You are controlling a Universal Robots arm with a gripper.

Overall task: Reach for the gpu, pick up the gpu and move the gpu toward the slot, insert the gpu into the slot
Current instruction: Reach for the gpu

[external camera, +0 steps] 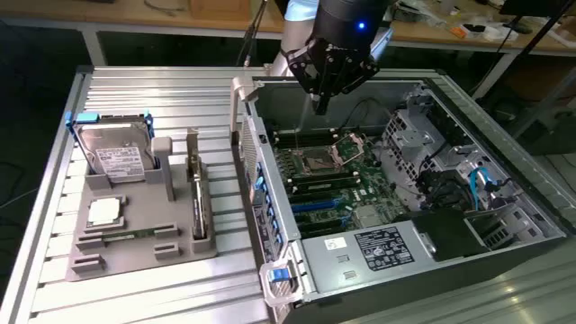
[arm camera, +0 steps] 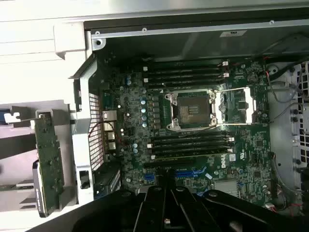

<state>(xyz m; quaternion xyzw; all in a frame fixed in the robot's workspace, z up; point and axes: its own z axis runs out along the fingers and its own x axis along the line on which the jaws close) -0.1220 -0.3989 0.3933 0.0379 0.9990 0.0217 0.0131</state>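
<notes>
- Here's the black robot gripper (external camera: 320, 101), hanging in the upper middle of the exterior view, over the far end of the open silver-grey computer case (external camera: 268, 216).
- Its fingers (external camera: 319, 93) are pressed tight together, tip to tip, and they grip nothing at all.
- They point down at the green motherboard (external camera: 355, 169) on the floor of the case, clear above it.
- And the gpu (external camera: 198, 206), a thin dark circuit card with a silver metal end bracket, stands on its edge in the grey moulded holder (external camera: 135, 253) at the exterior view's left.
- It is well apart from the gripper, outside the case wall, on the ribbed aluminium worktop (external camera: 162, 94).
- A boxy silver hard drive with a white label (external camera: 117, 160) leans in that same holder, further toward the left.
</notes>
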